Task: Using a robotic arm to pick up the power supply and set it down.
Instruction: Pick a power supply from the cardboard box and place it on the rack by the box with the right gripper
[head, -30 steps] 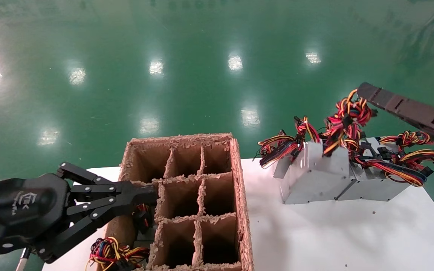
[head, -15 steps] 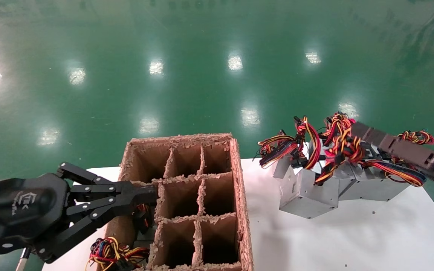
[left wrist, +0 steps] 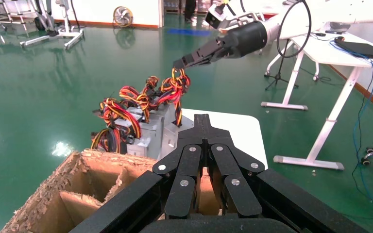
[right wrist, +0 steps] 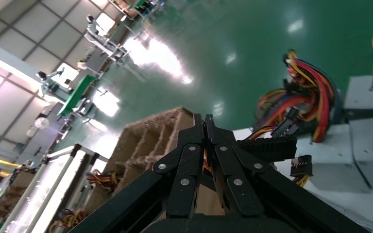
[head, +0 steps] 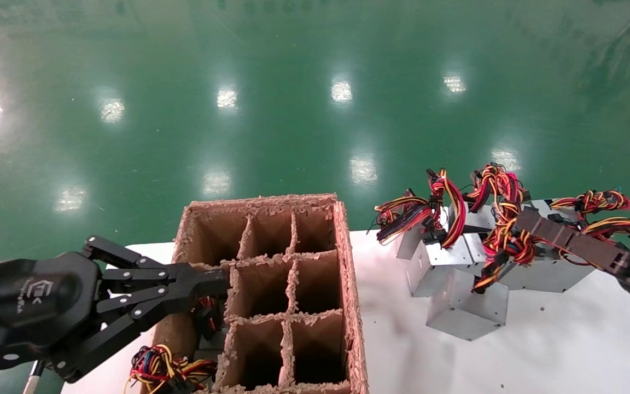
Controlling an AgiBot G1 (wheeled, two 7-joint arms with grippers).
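The left gripper (head: 214, 284) lies low at the near left, its fingers pressed together with nothing between them, the tips over the left compartments of the cardboard divider box (head: 342, 257). Just below and behind those tips, a loose wire bundle (head: 156, 369) sits in the box's near left compartment. To the right of the box, well apart from the left gripper, stands a cluster of power supplies (head: 544, 273) with red, yellow and black leads. The right gripper (head: 520, 219) reaches in from the right edge, its fingers closed on the knotted wires (head: 503, 241) of the power supply (head: 465, 312). That silver box hangs tilted directly beneath the right gripper's tips, in front of the cluster; whether its lower corner touches the table cannot be told. In the left wrist view the right gripper (left wrist: 179, 63) appears far off above the wire knots.
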